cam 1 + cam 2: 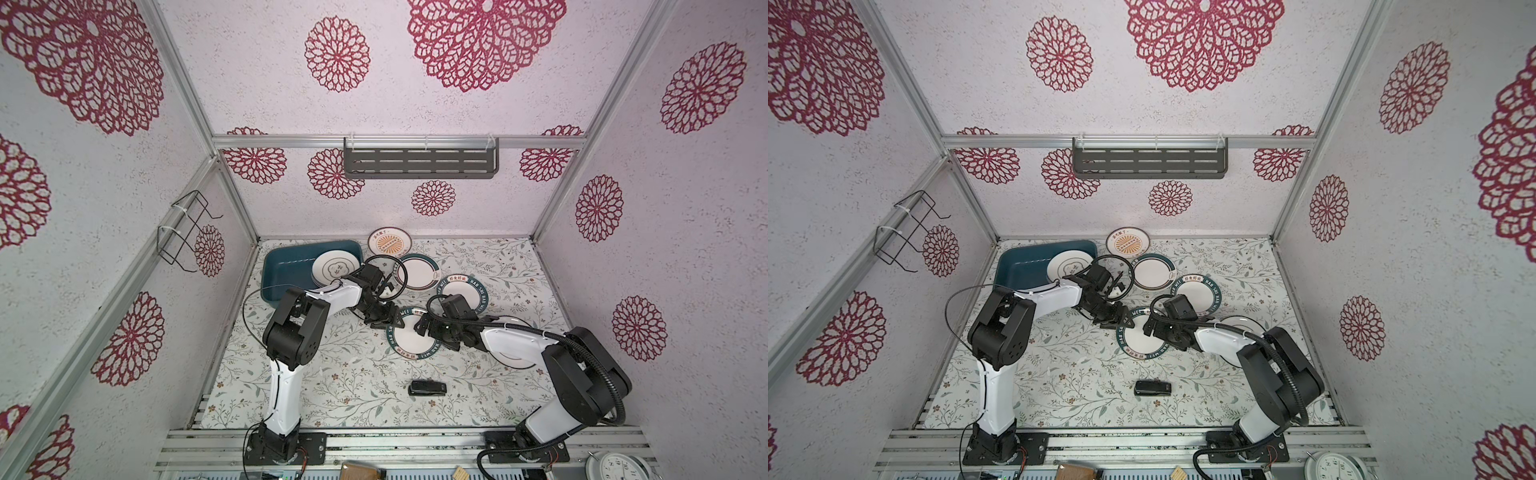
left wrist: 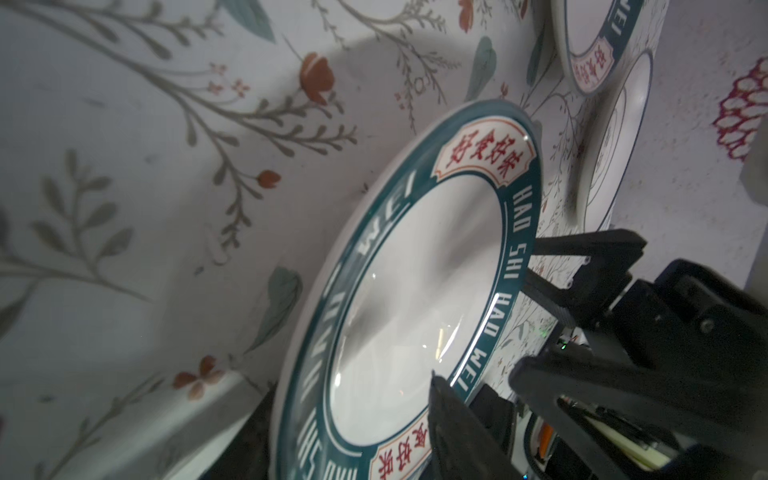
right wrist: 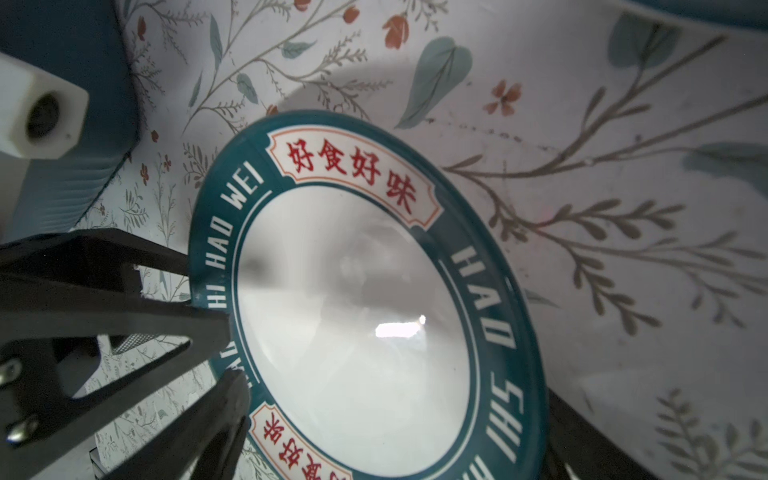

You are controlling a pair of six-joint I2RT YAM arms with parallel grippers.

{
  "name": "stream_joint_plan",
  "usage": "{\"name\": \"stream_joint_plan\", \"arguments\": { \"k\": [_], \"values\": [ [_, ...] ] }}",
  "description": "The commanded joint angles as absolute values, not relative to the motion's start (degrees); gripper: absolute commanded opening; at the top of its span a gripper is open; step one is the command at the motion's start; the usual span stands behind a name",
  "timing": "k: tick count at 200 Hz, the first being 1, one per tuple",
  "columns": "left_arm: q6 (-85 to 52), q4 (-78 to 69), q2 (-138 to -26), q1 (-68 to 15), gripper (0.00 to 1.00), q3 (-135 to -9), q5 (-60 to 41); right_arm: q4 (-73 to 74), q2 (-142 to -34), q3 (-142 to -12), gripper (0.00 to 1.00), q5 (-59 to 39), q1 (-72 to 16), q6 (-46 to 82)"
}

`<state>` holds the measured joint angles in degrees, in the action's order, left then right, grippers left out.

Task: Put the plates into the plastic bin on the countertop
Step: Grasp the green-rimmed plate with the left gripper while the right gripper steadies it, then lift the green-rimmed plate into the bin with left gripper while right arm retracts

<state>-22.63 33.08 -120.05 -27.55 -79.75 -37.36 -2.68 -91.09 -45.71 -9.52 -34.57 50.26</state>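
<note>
One teal-rimmed plate (image 1: 411, 343), mid bench (image 1: 332, 386): we log left fingers (image 3: 166, 307) astride its rim, clamping unclear; right fingers (image 2: 602, 245) spread wide opposite.

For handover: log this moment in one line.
left gripper: astride teal-rimmed plate rim | right gripper: open, at same plate | plastic bin: plates inside

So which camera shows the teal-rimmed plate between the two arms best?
The right wrist view: the teal-rimmed plate fills the frame, its lettering sharp. The left wrist view shows it slanted and cut off; both top views show it small, partly covered.
</note>
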Motion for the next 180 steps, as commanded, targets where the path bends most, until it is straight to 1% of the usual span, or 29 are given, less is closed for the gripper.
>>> {"name": "stream_joint_plan", "arguments": {
  "k": [1, 13, 25, 42, 63, 95, 119, 151, 155, 180],
  "values": [
    [-24.4, 27.3, -119.7, -27.8, 0.42, -79.1, -40.5, -4.2, -93.5, -48.0, 0.99, -14.5, -35.9, 47.8],
    [-24.4, 27.4, -119.7, -27.4, 0.34, -79.5, -40.4, -4.9, -94.3, -49.2, 0.99, -14.8, -35.9, 47.1],
    [-24.1, 28.2, -119.5, -26.9, 0.28, -80.1, -40.0, -5.4, -95.0, -50.4, 0.99, -15.2, -35.7, 46.4],
    [-24.6, 27.5, -119.2, -26.1, 0.25, -80.1, -40.1, -6.6, -96.3, -52.5, 0.99, -15.5, -35.6, 45.5],
    [-24.5, 27.9, -118.9, -25.4, 0.19, -80.9, -40.8, -8.4, -97.3, -54.4, 0.99, -15.3, -35.6, 44.6],
    [-23.4, 30.8, -118.3, -24.5, 0.11, -83.5, -40.4, -8.8, -95.7, -54.5, 0.99, -13.3, -35.1, 44.5],
    [-24.5, 31.8, -116.9, -23.1, 0.00, -84.9, -39.3, -9.3, -93.1, -54.5, 0.99, -11.2, -34.0, 44.7],
    [-27.9, 29.1, -113.1, -20.1, 0.00, -84.6, -41.1, -9.7, -87.7, -55.0, 0.99, -6.9, -33.1, 45.3],
    [-28.1, 29.0, -110.8, -19.6, 0.00, -84.6, -41.4, -9.7, -87.1, -55.2, 0.99, -6.1, -33.0, 45.4],
    [-29.2, 29.2, -107.2, -16.5, 0.00, -85.2, -42.6, -7.8, -84.7, -57.6, 0.99, -2.6, -32.2, 45.0]
  ]
}}
